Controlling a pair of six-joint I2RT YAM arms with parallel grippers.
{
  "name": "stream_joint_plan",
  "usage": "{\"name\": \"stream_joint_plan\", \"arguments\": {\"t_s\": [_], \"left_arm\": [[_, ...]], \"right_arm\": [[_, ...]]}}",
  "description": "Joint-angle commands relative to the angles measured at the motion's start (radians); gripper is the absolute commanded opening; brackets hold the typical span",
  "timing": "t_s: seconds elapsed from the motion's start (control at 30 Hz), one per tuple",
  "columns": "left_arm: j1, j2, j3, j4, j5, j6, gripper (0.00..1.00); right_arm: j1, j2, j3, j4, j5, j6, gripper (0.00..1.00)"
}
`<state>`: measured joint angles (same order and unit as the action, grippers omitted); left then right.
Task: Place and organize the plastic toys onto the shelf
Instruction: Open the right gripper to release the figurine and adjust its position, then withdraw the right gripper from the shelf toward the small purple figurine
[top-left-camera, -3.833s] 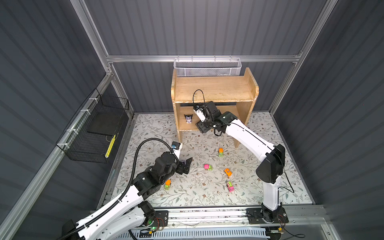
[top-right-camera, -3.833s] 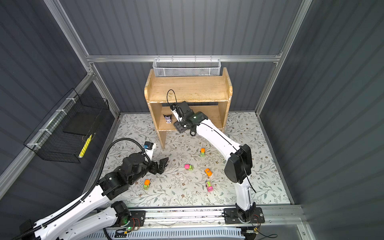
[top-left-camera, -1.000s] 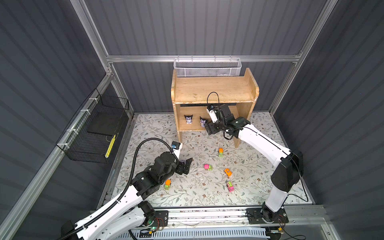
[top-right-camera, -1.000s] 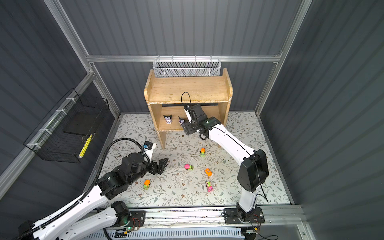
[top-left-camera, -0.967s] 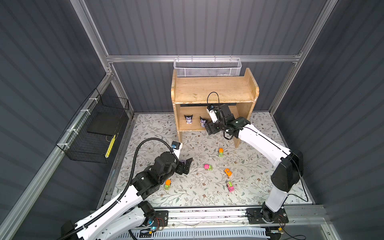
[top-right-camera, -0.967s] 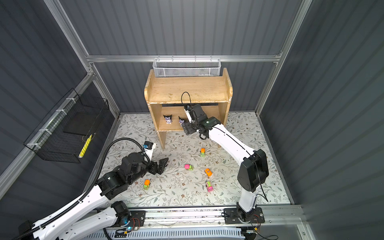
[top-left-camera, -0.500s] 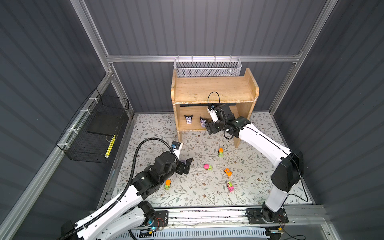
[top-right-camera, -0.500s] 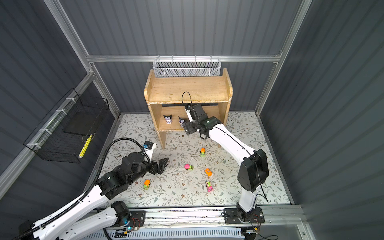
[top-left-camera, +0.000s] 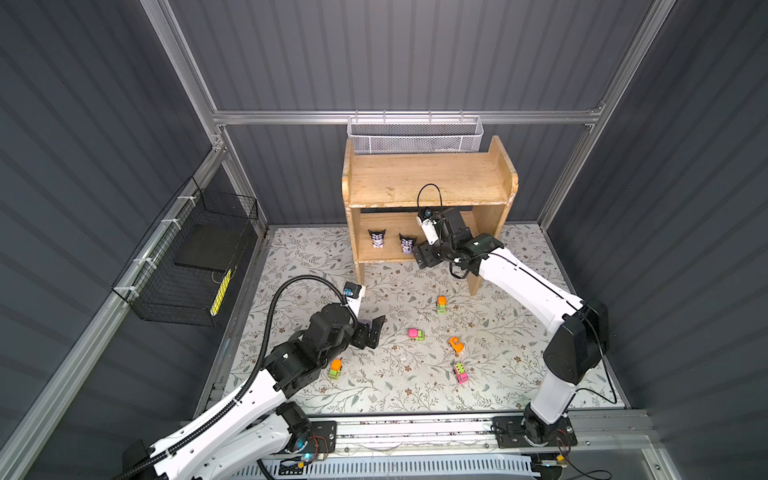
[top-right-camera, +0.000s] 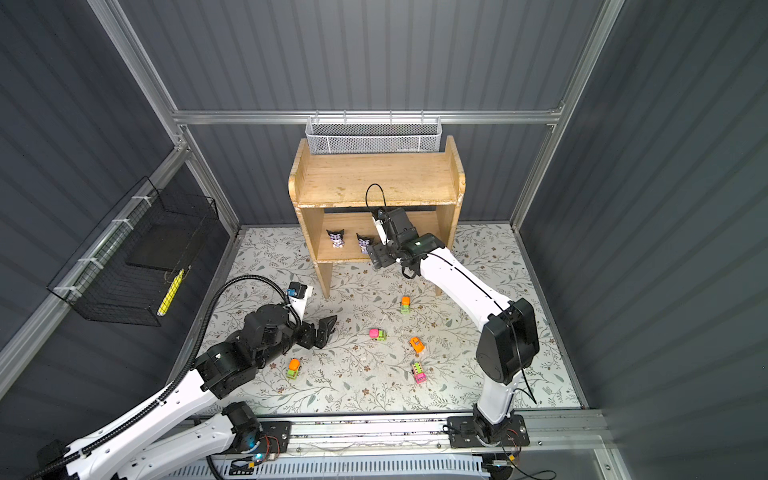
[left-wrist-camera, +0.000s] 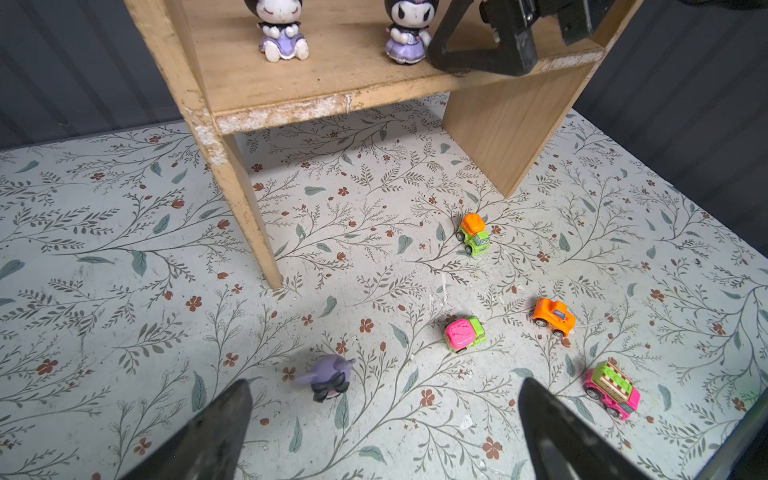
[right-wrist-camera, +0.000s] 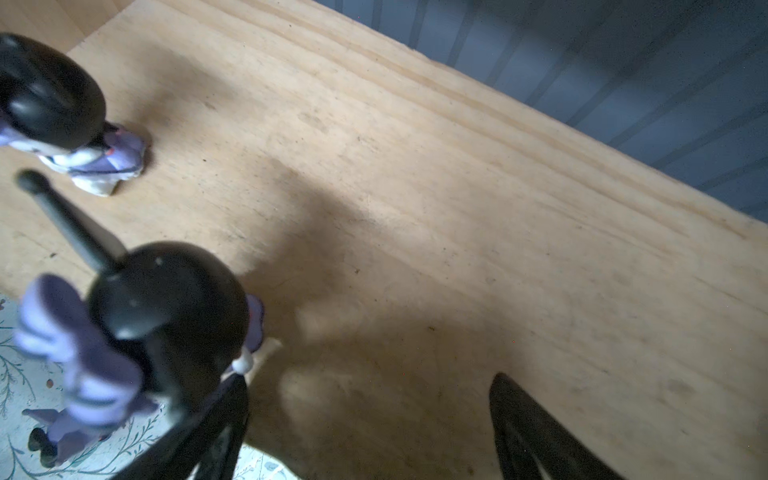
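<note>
Black wire basket (top-left-camera: 187, 266): black slab (top-left-camera: 208, 249) and yellow strip (top-left-camera: 220, 286) inside.
Left gripper (left-wrist-camera: 382, 395): open, above third figurine (left-wrist-camera: 328, 378) on worktop (left-wrist-camera: 124, 291).
Shelf (top-left-camera: 428, 183), lower tier: left figurine (top-left-camera: 377, 240), right figurine (top-left-camera: 407, 244).
Right gripper (right-wrist-camera: 370, 390): open, beside right figurine.
Worktop: five toy cars (top-left-camera: 416, 334).

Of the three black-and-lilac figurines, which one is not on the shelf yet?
The loose figurine lying on the floral mat, just ahead of the open left hand. The shut-eyed figurine and the open-eyed figurine stand upright on the shelf, lower tier.

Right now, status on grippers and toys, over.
Left gripper open, empty, over mat. Right gripper open at shelf lower tier, beside two standing figurines. Third figurine and five cars on mat. Nothing blocking.
</note>
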<state>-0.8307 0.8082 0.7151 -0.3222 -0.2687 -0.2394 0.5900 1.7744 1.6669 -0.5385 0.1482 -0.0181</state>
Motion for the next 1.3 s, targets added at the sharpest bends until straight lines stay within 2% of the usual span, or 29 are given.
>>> {"name": "stream_joint_plan", "arguments": {"t_s": [0.0, 0.43, 0.63, 0.83, 1.0, 1.07, 1.27], "left_arm": [[-0.001, 0.0, 0.034, -0.018, 0.002, 0.003, 1.0], [-0.001, -0.001, 0.046, -0.063, -0.053, -0.02, 1.0], [-0.001, -0.02, 0.043, -0.118, -0.09, -0.072, 1.0], [-0.001, -0.073, 0.023, -0.181, -0.138, -0.148, 1.0], [-0.002, -0.131, -0.015, -0.238, -0.181, -0.242, 1.0], [-0.001, -0.155, -0.042, -0.243, -0.18, -0.268, 0.99], [-0.001, -0.216, -0.13, -0.24, -0.145, -0.344, 0.98]], "right_arm": [[-0.007, -0.045, -0.018, 0.003, -0.014, 0.012, 0.91], [-0.003, -0.128, -0.093, 0.006, -0.041, 0.053, 0.91], [0.021, -0.224, -0.195, 0.007, -0.028, 0.094, 0.91], [0.096, -0.364, -0.329, 0.014, 0.015, 0.154, 0.91], [0.199, -0.449, -0.425, 0.008, 0.066, 0.213, 0.91], [0.222, -0.475, -0.472, 0.023, 0.045, 0.252, 0.91], [0.315, -0.547, -0.608, 0.055, 0.089, 0.341, 0.95]]}}
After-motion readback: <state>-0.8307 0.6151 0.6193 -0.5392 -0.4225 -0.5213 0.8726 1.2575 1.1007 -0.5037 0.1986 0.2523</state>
